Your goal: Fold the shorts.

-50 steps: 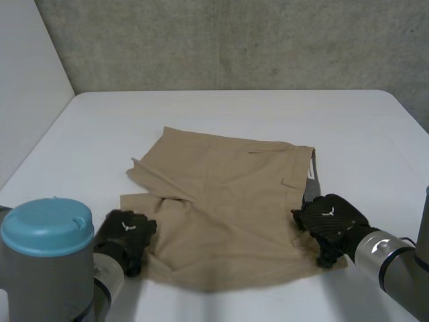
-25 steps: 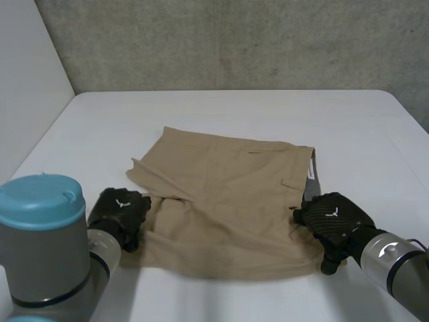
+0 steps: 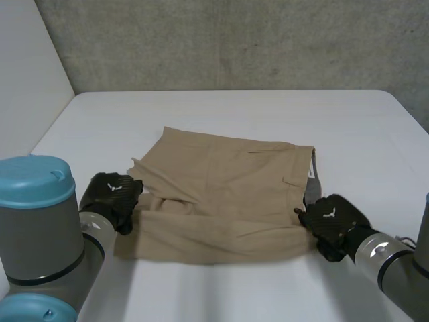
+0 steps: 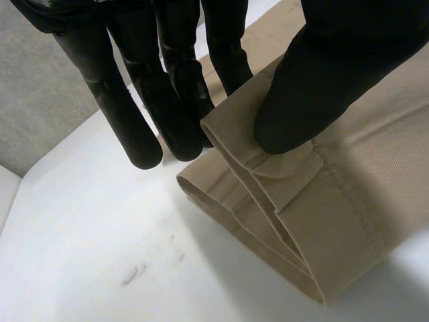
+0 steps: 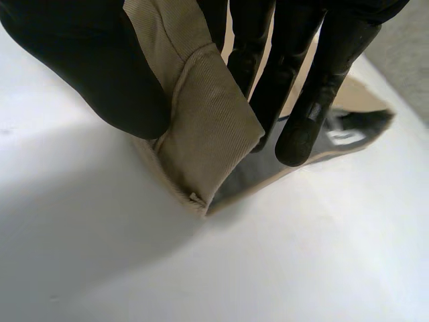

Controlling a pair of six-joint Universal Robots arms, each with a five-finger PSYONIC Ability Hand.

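Pinches a folded hem corner of the tan shorts [image 3: 221, 188] with the left hand [image 3: 110, 196], thumb pressed against nearly straight fingers. Clamps the waistband corner likewise with the right hand [image 3: 333, 220]. Holds the near edge doubled over, the rest flat on the white worktop [image 3: 234, 114].

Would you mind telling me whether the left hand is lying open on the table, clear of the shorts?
No, the left hand pinches the folded hem of the shorts against its thumb.
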